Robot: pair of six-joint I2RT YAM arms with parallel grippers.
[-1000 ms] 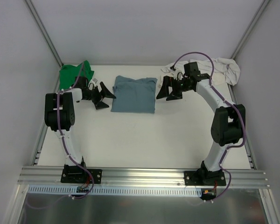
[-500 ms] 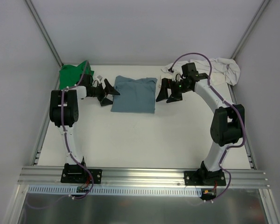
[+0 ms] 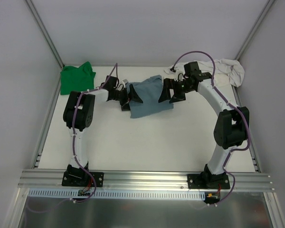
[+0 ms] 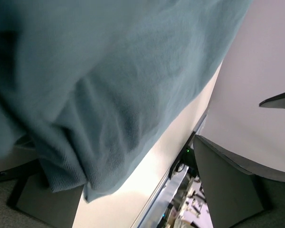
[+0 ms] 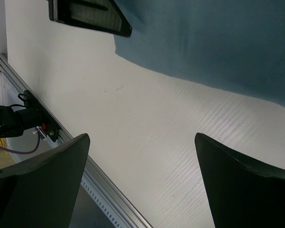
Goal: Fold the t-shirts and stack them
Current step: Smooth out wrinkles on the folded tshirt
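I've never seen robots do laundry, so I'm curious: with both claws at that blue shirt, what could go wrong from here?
The blue shirt lies askew, bunched against the open left gripper; a sideways push could rumple its fold. The open right gripper sits beside the shirt's edge with only bare table between its fingers, so closing now might catch nothing.

The light is bright and even, falling from overhead. On the white table (image 3: 147, 142) only faint, short shadows sit beneath the arms, and the top view is crisp, without glare. Pressed close to the left gripper (image 4: 123, 171) camera, the slate-blue shirt (image 4: 114, 71) looks soft and smeared, sinking into shadow out past one finger. Between the dark, slightly fuzzy fingers (image 5: 237, 185) of the right gripper (image 5: 142, 137), the table shows fine rippled striping.
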